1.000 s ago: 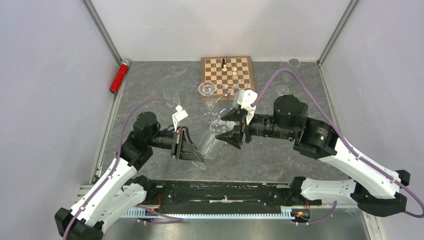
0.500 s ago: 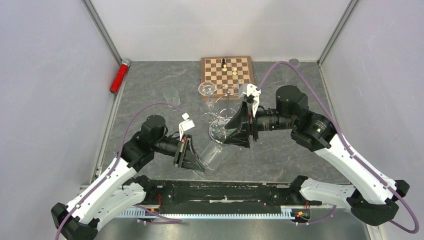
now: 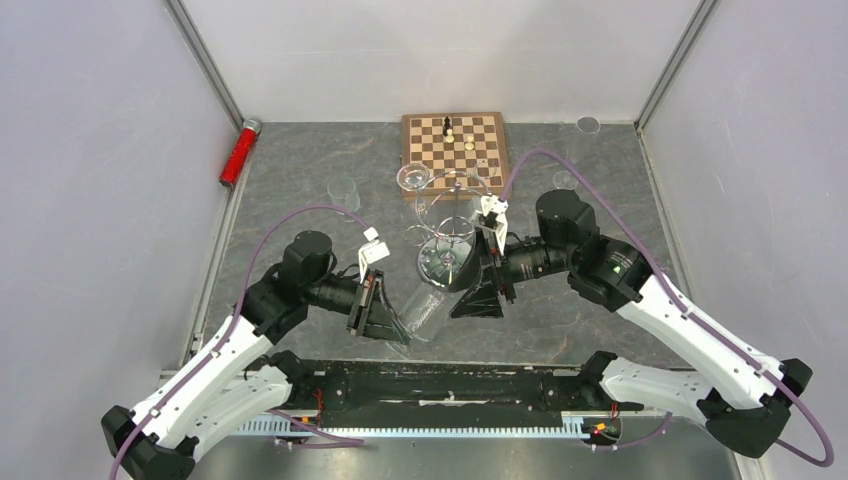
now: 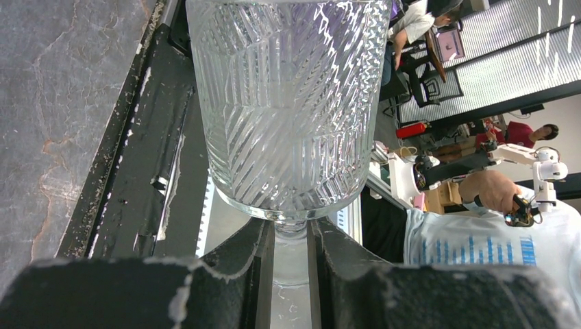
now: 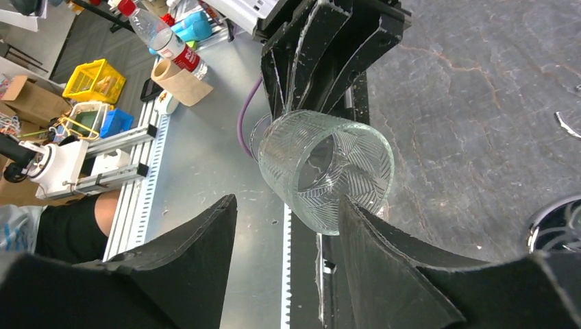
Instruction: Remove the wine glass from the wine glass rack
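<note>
Top view: the left fingers (image 3: 382, 316) grip the wine glass (image 3: 424, 308), which is tilted and off the wine glass rack (image 3: 447, 232), just on the near-edge side of the rack's base. The right fingers (image 3: 484, 298) hang beside its bowl.

Left wrist: both fingers (image 4: 246, 274) are clamped on the stem under the ribbed bowl.

Right wrist: the fingers (image 5: 185, 267) are spread apart with the glass's rim ahead of them; I cannot tell whether they touch it.
</note>
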Motion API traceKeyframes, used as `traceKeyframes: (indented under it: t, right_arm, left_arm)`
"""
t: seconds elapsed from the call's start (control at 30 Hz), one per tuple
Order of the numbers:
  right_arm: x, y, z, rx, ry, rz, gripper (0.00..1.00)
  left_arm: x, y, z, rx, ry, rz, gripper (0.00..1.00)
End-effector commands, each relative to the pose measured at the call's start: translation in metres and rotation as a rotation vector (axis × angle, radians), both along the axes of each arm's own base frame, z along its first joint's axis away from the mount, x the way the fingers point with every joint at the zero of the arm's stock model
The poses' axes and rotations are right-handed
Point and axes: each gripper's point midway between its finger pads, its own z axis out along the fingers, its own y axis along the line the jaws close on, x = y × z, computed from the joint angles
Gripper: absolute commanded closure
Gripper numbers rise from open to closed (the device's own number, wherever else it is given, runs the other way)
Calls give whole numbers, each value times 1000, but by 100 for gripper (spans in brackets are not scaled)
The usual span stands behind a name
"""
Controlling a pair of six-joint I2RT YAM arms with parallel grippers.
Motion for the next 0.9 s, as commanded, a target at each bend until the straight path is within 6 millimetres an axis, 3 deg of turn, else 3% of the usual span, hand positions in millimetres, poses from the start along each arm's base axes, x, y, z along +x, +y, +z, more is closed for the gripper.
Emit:
traceKeyframes:
  t: [0.0,0.5,0.87]
  right_arm:
    - [-8,1,7,55,-7,56,42]
    - [-17,14,4,108,59,167,48]
    - [-26,23,-2,89,85,226,64]
  left_arm:
    - [-1,-1,28,-84,-139,-26,98]
    - [-3,1,27,-81,-146,-28,98]
    - [-2,1,27,-75,-154,-24,98]
